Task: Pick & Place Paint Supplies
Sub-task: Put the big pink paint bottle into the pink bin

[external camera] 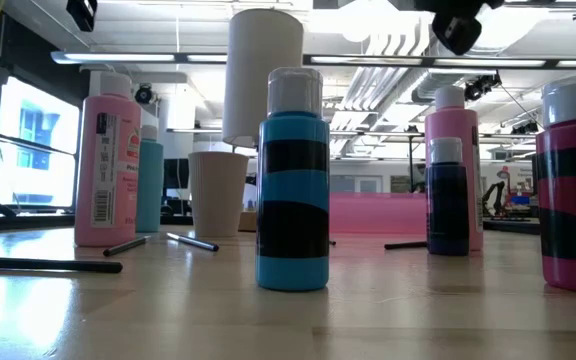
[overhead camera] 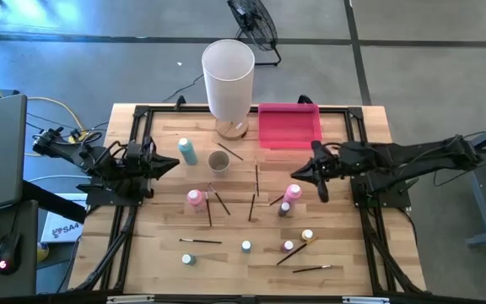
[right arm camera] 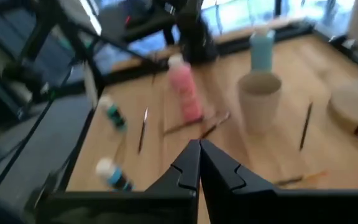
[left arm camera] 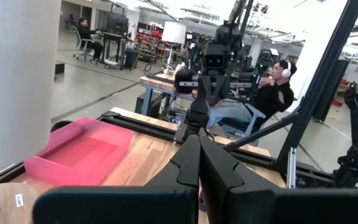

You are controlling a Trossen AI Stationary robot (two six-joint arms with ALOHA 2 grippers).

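Nothing placed yet: pink tray empty, bottles and brushes scattered below it; left hand, right hand clenched, grasping nothing.

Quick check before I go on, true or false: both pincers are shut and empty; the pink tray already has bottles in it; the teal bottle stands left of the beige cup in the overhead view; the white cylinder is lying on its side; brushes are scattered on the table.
1. Both pincers, left and right, are shut and empty. True.
2. The pink tray already has bottles in it. False: it holds nothing that shows.
3. The teal bottle stands left of the beige cup in the overhead view. True.
4. The white cylinder is lying on its side. False: it stands upright on its base at the table's far edge.
5. Brushes are scattered on the table. True: several lie loose among the small bottles.
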